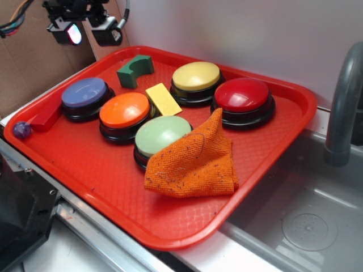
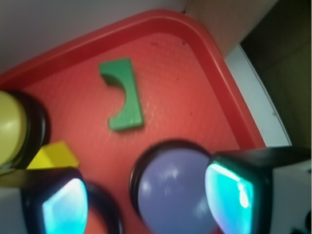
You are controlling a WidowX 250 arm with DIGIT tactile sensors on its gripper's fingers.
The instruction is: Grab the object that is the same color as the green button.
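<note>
Green arched wooden block (image 1: 135,68) lies near the red tray's (image 1: 187,226) far-left corner, apart from the purple button (image 1: 85,93). Gripper (image 2: 148,195) hovers above, spread wide and empty. Best approach, likely: centre over the block, pinch its flat sides, avoiding the tray rim. The pale green button (image 1: 160,135) is half under an orange cloth (image 1: 195,158).

From my wrist camera I see the green arch block (image 2: 124,97) lying flat on the red tray (image 2: 204,44) — nothing touches it. The two fingers (image 2: 243,187) frame the blue button (image 2: 170,195), with the yellow block (image 2: 53,156) at left.
</note>
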